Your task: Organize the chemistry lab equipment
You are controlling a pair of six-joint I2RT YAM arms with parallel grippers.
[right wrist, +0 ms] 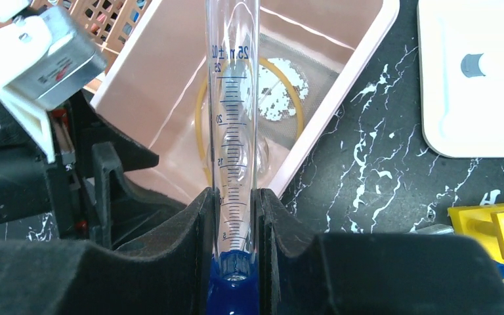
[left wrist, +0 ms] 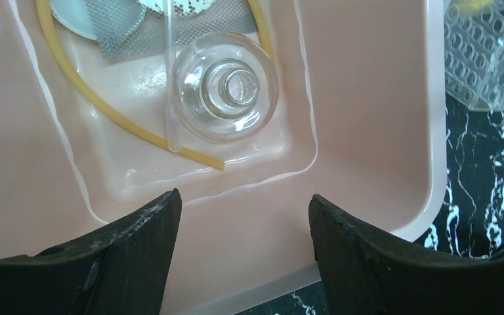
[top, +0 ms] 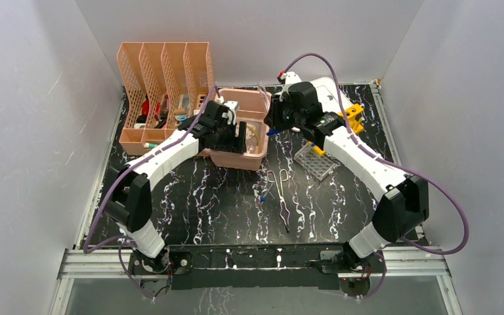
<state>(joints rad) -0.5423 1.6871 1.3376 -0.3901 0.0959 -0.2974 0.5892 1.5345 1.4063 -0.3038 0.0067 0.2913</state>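
The right fingers [right wrist: 197, 236] pinch a clear cylinder [right wrist: 233, 131] just above its blue base, by the tub [left wrist: 367, 131]. Its scale reads 15, 20, 25. The left fingers [left wrist: 138, 249] are spread above the tub, where a glass dish [left wrist: 225, 88] and yellow tube [left wrist: 105, 111] lie.

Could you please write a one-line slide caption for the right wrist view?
Right gripper clamps a clear graduated cylinder near its blue base, pink tub beyond.
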